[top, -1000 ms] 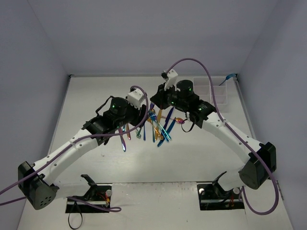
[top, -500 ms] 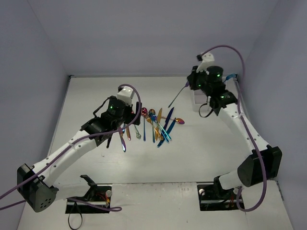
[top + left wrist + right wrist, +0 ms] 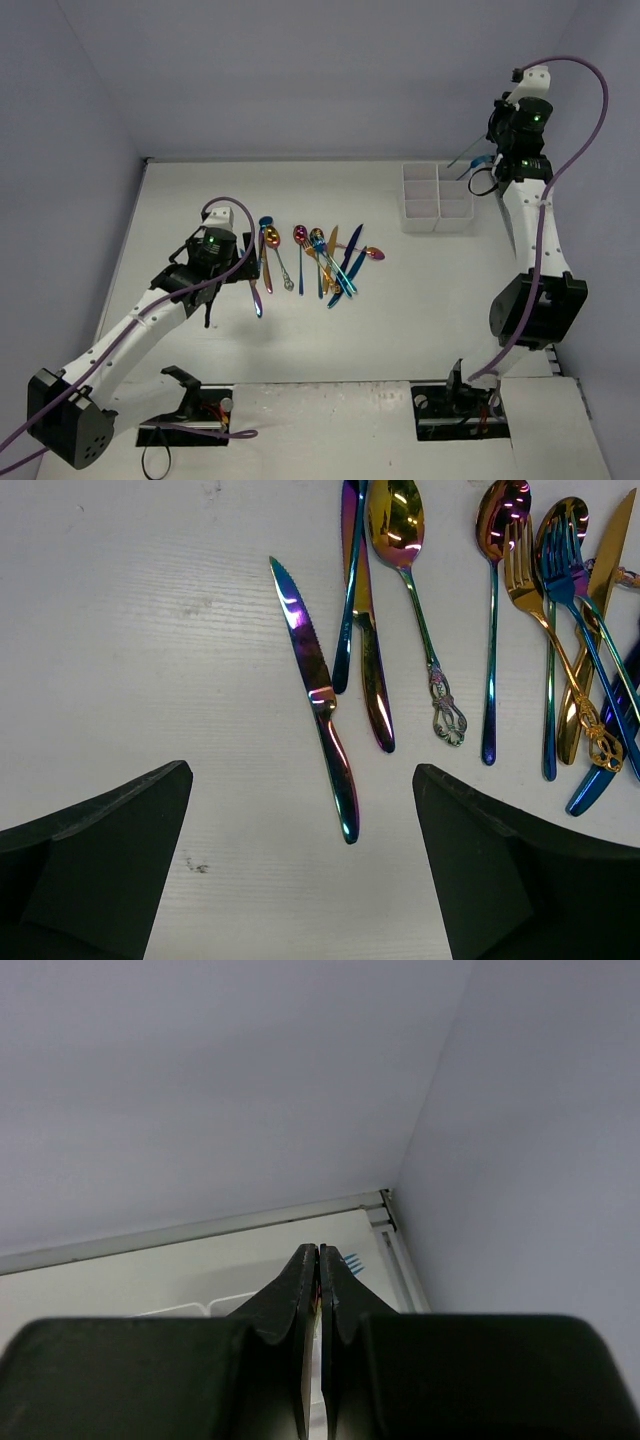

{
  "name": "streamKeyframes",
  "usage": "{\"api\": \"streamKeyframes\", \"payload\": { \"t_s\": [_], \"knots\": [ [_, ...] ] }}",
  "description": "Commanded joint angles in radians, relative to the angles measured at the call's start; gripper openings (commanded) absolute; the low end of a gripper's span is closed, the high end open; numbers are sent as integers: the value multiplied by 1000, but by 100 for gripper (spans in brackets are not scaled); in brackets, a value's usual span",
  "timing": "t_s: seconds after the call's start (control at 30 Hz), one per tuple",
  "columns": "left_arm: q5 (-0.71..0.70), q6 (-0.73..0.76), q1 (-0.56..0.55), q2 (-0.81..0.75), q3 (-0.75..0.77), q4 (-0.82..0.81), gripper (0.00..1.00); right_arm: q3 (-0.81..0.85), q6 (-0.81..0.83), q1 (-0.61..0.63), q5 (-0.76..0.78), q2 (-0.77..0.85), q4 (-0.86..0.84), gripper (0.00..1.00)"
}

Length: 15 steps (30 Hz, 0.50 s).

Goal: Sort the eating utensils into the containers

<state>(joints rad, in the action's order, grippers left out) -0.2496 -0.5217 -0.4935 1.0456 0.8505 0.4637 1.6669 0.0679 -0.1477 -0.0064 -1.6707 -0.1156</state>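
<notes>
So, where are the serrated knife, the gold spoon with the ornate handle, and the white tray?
serrated knife (image 3: 318, 692): left wrist view, the middle of its length.
gold spoon (image 3: 418, 615): left wrist view, its thin stem.
white tray (image 3: 438, 226): top external view, its near wall.

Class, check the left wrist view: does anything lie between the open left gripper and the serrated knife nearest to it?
Nothing visible does: only bare table separates the left gripper from the serrated knife.
</notes>
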Motion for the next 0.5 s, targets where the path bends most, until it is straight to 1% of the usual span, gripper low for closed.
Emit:
{"api": "streamKeyframes", "payload": {
  "t_s": [0.0,0.07,0.3,0.47],
  "knots": [
    [-17,-29,12,-17,12,-10,91,89,12,-41,16,-77,-91,0],
    [-10,-27,12,-7,9,-17,91,117,5,-50,-23,-116,-92,0],
    [3,-24,12,19,19,-19,91,156,-15,-66,-85,-226,-101,0],
    [8,-34,12,11,17,-19,91,166,-38,-67,-126,-263,-114,0]
  ]
}}
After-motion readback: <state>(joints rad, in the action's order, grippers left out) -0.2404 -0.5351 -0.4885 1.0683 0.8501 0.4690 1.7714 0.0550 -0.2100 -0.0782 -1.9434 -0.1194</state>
